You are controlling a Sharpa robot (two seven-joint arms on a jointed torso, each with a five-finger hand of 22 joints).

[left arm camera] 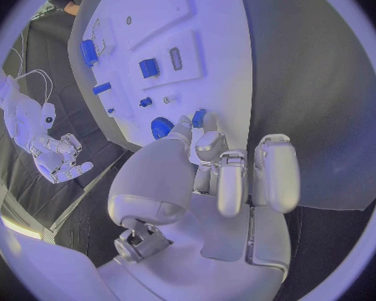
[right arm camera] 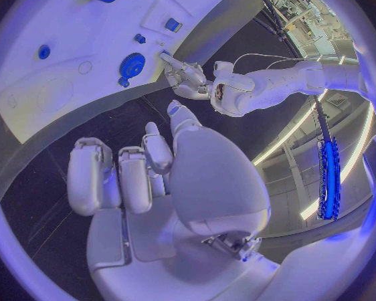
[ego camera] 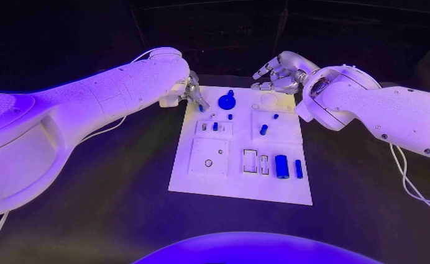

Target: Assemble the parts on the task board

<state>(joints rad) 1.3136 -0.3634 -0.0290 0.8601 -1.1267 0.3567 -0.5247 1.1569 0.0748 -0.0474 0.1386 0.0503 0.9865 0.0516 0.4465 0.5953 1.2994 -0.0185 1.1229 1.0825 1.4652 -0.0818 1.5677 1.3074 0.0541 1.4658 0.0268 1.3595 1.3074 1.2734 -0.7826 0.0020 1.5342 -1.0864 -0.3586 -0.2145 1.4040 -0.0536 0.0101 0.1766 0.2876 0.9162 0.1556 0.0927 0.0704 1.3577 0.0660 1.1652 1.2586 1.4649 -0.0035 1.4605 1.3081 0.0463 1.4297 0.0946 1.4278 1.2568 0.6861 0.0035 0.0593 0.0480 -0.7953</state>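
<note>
Task board (ego camera: 235,186) flat on black table (ego camera: 107,214), dark room behind.

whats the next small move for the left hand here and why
Probably close the left hand slightly at the far left corner of the white task board. Its fingertips appear to be around a small blue part at that edge, beside the round blue knob-shaped part. The right hand hovers open past the far edge, holding nothing.
</note>
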